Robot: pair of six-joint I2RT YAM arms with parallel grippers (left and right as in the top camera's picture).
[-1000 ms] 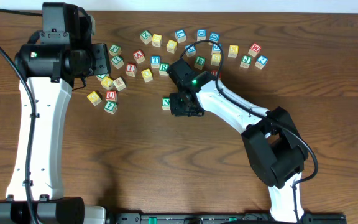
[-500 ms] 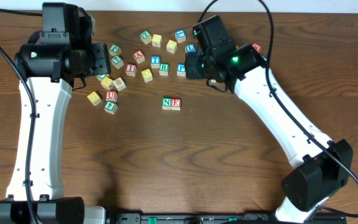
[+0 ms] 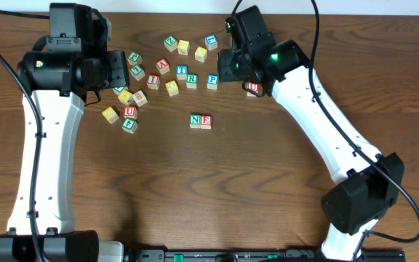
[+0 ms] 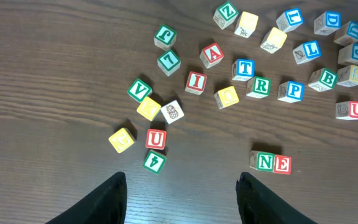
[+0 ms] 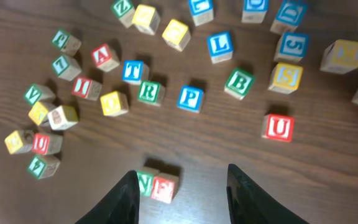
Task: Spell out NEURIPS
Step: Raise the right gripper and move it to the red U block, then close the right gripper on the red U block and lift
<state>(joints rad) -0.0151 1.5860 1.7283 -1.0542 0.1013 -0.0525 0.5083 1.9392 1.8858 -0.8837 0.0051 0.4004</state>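
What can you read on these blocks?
"N": N block
"E": E block
"U": left U block
"U": right U block
"R": R block
"I": I block
"P": P block
"T": T block
"A": A block
"B": B block
"Z": Z block
"V": V block
"D": D block
"L": upper L block
"L": lower L block
"5": 5 block
"4": 4 block
Some of the rest: too blurred or faint to read.

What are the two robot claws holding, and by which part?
Nothing. The black two-finger left gripper and right gripper are both open and empty.
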